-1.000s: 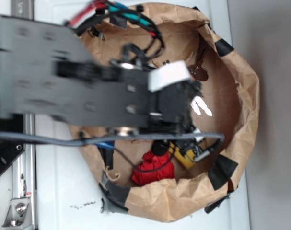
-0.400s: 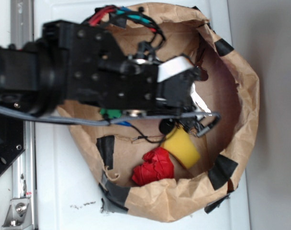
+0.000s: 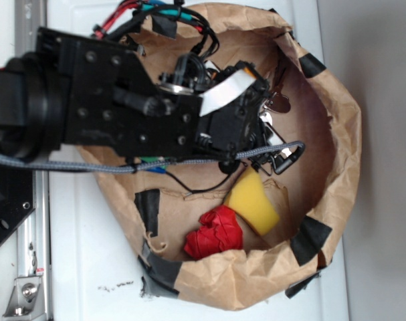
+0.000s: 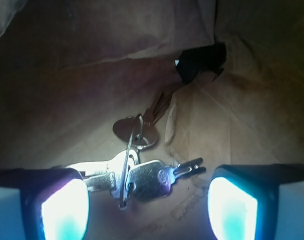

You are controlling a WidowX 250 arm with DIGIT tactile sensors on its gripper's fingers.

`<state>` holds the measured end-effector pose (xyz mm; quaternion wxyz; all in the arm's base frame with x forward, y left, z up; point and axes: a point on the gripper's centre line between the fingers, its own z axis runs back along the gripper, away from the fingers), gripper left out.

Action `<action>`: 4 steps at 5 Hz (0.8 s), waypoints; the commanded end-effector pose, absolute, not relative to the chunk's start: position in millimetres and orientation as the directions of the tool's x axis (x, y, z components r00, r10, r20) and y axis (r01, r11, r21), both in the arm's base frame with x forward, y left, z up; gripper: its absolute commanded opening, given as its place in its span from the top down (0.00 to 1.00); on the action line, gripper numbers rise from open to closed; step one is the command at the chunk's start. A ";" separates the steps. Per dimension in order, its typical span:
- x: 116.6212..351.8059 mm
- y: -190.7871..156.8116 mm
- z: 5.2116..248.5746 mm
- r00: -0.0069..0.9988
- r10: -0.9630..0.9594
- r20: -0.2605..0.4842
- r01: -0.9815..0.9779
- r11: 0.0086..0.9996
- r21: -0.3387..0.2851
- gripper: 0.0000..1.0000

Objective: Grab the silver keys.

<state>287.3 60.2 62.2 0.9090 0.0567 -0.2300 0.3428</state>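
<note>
From my seat the arm (image 3: 102,107) is chunky matte black plates dotted with round screws. There's a silver bearing disc (image 3: 170,81) just beside a white strip of tape (image 3: 224,92) on the wrist. A grey braided cable (image 3: 122,164) runs along the lower edge of the arm, plus thin black, red, blue and green wires (image 3: 152,12) above it. On my wrist cam the gripper (image 4: 149,205) pads glow pale cyan-white in black housings
</note>
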 end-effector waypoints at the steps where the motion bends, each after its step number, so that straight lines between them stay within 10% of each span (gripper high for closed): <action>1: 303.9 70.8 66.4 0.636 0.628 0.449 -0.674 0.735 -0.073 0.00; 3: 304.6 59.5 63.0 0.625 0.634 0.456 -0.674 0.733 -0.095 0.11; 4: 305.5 60.5 60.2 0.613 0.647 0.453 -0.690 0.718 -0.090 1.00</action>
